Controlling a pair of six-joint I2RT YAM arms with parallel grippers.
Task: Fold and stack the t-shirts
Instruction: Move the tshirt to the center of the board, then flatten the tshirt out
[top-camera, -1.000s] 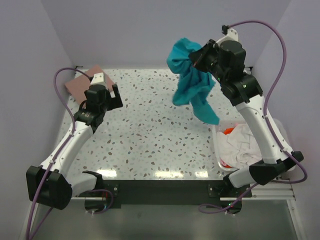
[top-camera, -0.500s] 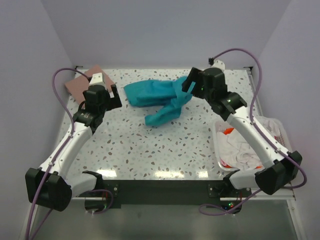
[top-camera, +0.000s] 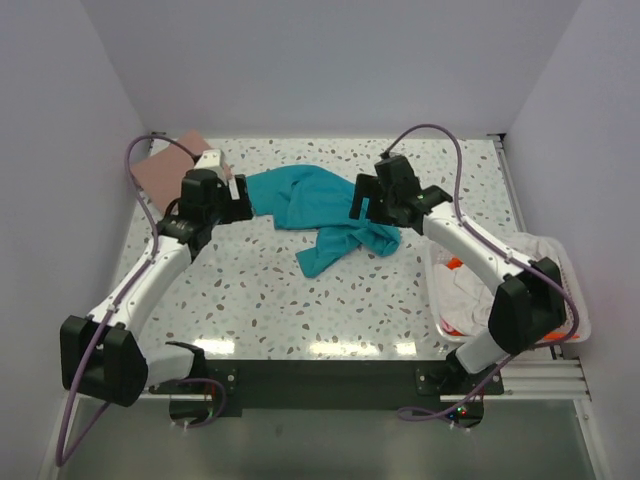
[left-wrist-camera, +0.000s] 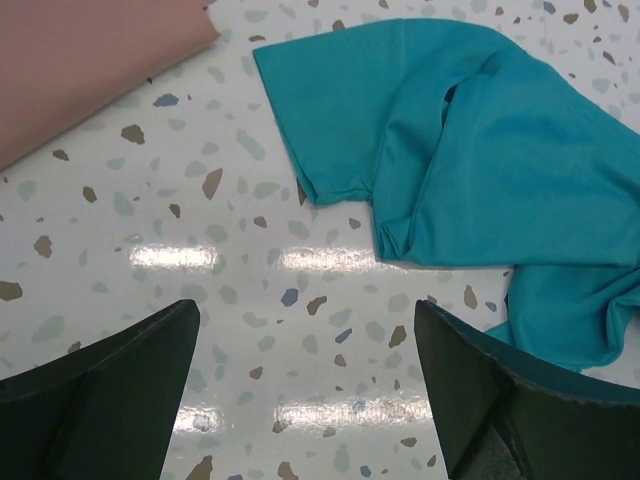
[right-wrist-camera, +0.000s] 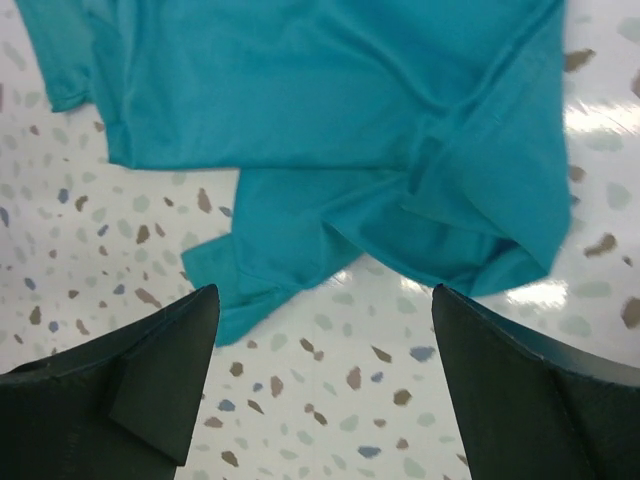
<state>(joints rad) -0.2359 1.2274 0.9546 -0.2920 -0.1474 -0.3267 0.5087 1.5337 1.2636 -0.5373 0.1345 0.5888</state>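
A teal t-shirt (top-camera: 310, 205) lies crumpled and spread on the speckled table, at the middle back. My left gripper (top-camera: 238, 195) is open at its left edge. In the left wrist view the teal t-shirt (left-wrist-camera: 480, 150) lies ahead and to the right of that open gripper (left-wrist-camera: 306, 310), with bare table between the fingers. My right gripper (top-camera: 362, 203) hangs open over the shirt's right part. Below it the teal cloth (right-wrist-camera: 330, 110) lies just beyond the open gripper (right-wrist-camera: 325, 295). A folded dusty pink t-shirt (top-camera: 165, 170) rests at the back left corner.
A white slotted basket (top-camera: 565, 310) stands at the right edge, holding a white shirt (top-camera: 480, 290) and an orange one (top-camera: 455, 263). The pink t-shirt (left-wrist-camera: 80, 60) shows at the top left of the left wrist view. Walls close in the table on three sides.
The right gripper opened and let go of the teal t-shirt, which dropped from the air onto the table. The right arm came down and leftward; the left gripper barely moved.
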